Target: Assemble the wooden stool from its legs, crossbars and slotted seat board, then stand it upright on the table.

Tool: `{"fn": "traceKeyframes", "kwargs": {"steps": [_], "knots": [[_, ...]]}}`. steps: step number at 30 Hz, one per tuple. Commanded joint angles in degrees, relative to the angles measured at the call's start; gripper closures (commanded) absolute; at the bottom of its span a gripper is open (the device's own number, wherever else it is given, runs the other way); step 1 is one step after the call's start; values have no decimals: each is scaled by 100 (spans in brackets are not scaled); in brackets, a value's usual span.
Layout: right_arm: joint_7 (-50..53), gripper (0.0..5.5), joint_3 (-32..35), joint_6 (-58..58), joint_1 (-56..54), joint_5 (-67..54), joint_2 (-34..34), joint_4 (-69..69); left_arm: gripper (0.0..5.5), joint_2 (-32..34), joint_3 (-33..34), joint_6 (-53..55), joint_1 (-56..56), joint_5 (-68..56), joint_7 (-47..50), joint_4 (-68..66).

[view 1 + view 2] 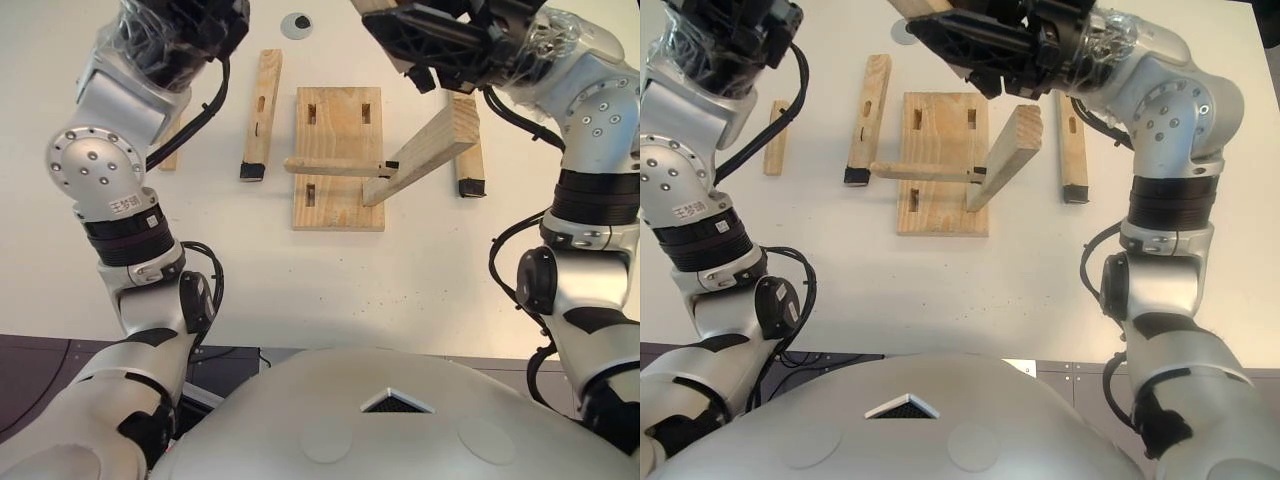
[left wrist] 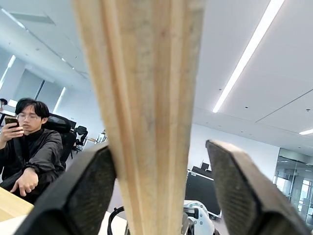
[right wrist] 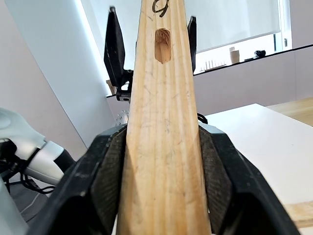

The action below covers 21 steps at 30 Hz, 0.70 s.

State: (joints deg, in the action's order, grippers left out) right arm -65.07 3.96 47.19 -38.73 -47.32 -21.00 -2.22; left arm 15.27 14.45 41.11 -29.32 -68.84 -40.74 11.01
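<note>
Seat board (image 1: 340, 207), one, lies flat mid-table (image 1: 330, 290), three open slots showing. One leg (image 1: 425, 150) stands tilted at its right side, near end on the board. One crossbar (image 1: 330, 166) runs left from that leg, across the board. Two more legs lie flat with their black caps toward the near side: left leg (image 1: 262, 110) just beside the board, right leg (image 1: 468, 165) partly behind the tilted one. One loose crossbar (image 1: 776, 135) lies at far left. Right gripper (image 3: 152, 46) is clamped on a fourth leg (image 3: 161, 147), held aloft over the far edge. Left gripper (image 2: 159, 152) is raised and open around that leg, not yet gripping it. One grey disc (image 1: 297, 25) sits far-centre.
</note>
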Motion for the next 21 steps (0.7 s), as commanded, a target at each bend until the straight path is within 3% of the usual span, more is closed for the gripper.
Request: {"fn": "traceKeyframes", "kwargs": {"steps": [1,4,7,8,15,21], "knots": [[194,345,77,96,-164,-68,-60,46,303,24,-166,-224,-28,294,-199,84],[170,345,20,121,-120,-69,-91,94,348,31,-192,-350,-25,404,-252,15],[218,345,-59,106,-91,51,-124,79,349,42,-151,-419,-20,416,-318,-45],[261,308,-97,97,-97,126,-128,22,349,48,-142,-474,-6,471,-342,-83],[67,181,-257,-557,-22,879,-457,-528,349,413,-151,-1059,467,1418,-942,-565],[254,177,74,-1403,-90,1433,-699,-1572,349,813,-241,-1645,1348,2234,-1788,-1099]]}}
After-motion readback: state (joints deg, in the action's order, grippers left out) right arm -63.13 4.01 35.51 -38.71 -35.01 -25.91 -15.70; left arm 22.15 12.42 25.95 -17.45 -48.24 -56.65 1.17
